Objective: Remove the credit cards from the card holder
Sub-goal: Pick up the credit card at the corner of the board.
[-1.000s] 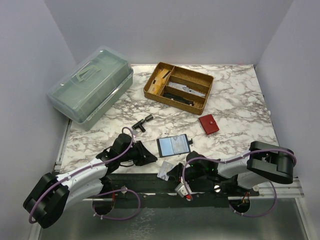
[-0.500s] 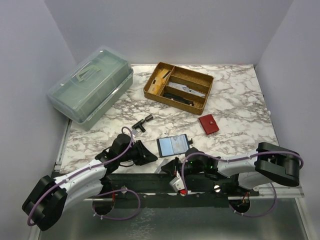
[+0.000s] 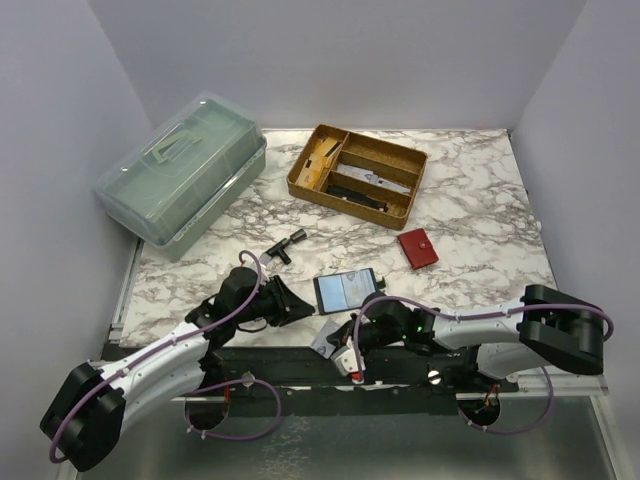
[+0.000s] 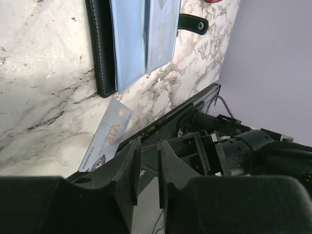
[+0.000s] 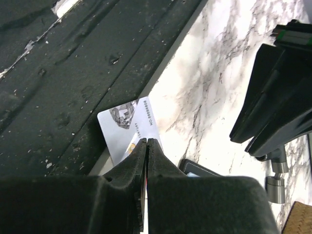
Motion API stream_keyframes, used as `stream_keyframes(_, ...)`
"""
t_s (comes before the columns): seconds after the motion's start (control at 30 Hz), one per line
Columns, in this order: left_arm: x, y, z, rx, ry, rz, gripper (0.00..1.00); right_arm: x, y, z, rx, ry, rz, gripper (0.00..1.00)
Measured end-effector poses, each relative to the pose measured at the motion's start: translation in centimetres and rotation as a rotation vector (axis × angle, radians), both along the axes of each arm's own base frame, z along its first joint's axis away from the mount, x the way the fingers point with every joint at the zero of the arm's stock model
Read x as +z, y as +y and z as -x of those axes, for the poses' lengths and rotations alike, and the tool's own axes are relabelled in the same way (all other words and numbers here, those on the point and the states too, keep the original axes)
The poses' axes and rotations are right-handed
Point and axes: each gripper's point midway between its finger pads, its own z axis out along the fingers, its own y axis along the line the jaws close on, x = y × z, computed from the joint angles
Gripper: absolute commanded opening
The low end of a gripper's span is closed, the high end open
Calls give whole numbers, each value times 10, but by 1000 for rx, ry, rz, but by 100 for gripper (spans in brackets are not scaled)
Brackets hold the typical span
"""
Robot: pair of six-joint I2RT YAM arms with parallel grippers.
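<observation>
The black card holder lies open near the table's front edge, with one credit card in its pale blue pockets. One loose white card lies half over the table edge, also in the left wrist view and the right wrist view. My right gripper is at the right end of the loose card. It is shut. My left gripper sits left of the holder, with its jaws a narrow gap apart and empty.
A green lidded box stands at the back left and a wooden tray with compartments at the back. A red wallet lies right of the holder and a small black tool behind it. A black rail runs below the table edge.
My right gripper has moved up and left from over the rail to the table edge. The left gripper has edged slightly towards the holder.
</observation>
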Motion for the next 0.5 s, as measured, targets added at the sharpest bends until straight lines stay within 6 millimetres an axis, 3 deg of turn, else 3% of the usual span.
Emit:
stream_keyframes(0.1, -1, 1, 1, 2, 5, -7, 28, -5, -5, 1, -1, 23, 40, 28)
stream_keyframes(0.3, -4, 2, 1, -1, 13, -30, 28, -5, -9, 5, 25, 15, 53, 42)
stream_keyframes(0.5, -16, 4, 3, -6, 48, -67, 28, -20, -13, 10, 54, 15, 99, 47)
